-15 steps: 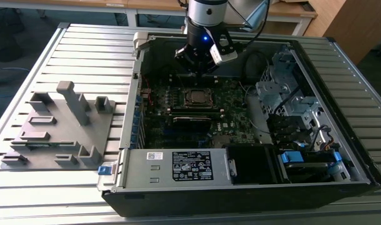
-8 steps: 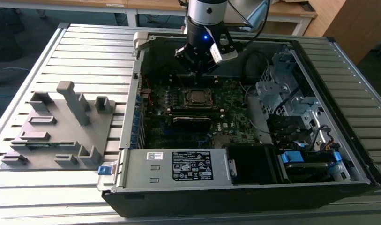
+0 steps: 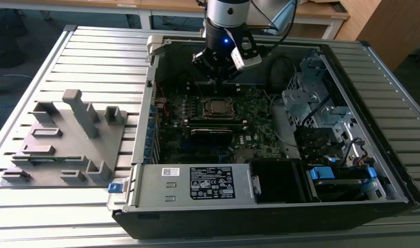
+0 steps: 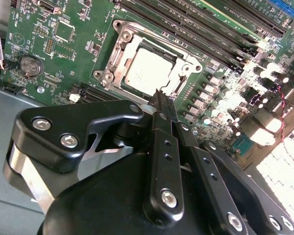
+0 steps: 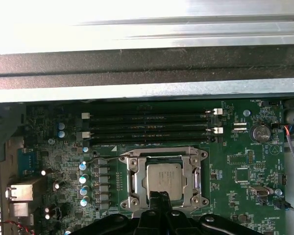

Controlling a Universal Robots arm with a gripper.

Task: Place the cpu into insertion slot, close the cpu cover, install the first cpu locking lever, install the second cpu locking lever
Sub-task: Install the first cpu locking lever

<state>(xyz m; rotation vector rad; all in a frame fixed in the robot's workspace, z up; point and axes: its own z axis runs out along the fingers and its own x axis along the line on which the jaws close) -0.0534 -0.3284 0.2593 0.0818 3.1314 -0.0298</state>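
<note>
I see the cpu point(image 5: 162, 178) seated on the motherboard point(image 5: 245, 171), with the cpu cover point(image 5: 134, 181) folded down around it. My gripper point(image 5: 160, 197) hovers at the cover's edge, jaws pressed together and empty. I cannot tell whether the cover is locked down yet.

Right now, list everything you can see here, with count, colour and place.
computer case: one, black, open on the table
table: one, grey metal slats
fixture plate: one, grey, at the exterior view's left of the case
power supply: one, grey, inside the case
motherboard: one, dark green, inside the case
cpu: one, silver-grey, mid-board
cpu cover: one, silver-grey frame, down around the cpu
memory slots: about eight, black, on both sides of the cpu
coin battery: one, silver, on the board
gripper: one, black, shut, tips by the cover's edge
</note>
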